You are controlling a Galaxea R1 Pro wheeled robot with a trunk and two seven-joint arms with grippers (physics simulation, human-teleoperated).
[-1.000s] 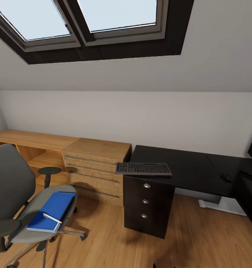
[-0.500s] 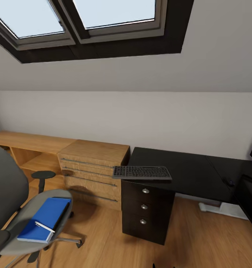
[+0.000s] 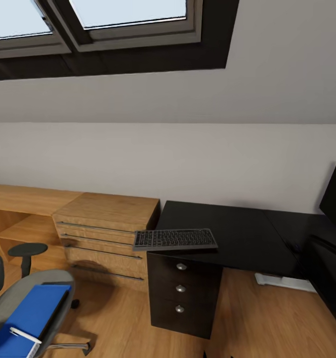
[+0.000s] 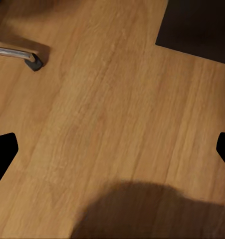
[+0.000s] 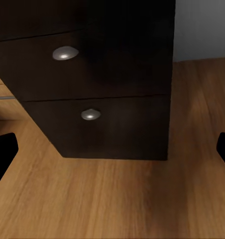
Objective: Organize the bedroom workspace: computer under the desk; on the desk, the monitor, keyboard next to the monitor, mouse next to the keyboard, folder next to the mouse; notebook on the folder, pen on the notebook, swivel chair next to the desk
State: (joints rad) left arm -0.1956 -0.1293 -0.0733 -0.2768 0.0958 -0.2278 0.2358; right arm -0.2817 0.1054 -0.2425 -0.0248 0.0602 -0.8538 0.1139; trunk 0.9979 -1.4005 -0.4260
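We see the desk (image 3: pixel 237 231) at centre right, its drawer unit (image 3: pixel 183 288) under its left end. The keyboard (image 3: pixel 175 239) lies on the desk's near left corner, overhanging the edge. The monitor (image 3: pixel 335 199) stands at far right. A wooden chest (image 3: pixel 106 226) sits just left of the desk. The swivel chair (image 3: pixel 26 303) is near left, with the folder (image 3: pixel 31 315) on its seat and the pen (image 3: pixel 24 335) on the folder's near end.

The desk (image 3: pixel 247 233) is set against the wall on the wooden floor (image 3: pixel 257 323). The keyboard (image 3: pixel 175 239) is laid at its left front corner, overhanging the drawer unit (image 3: pixel 180 288). The folder (image 3: pixel 26 318) is carried on the swivel chair (image 3: pixel 36 303), with the pen (image 3: pixel 25 336) upon it.
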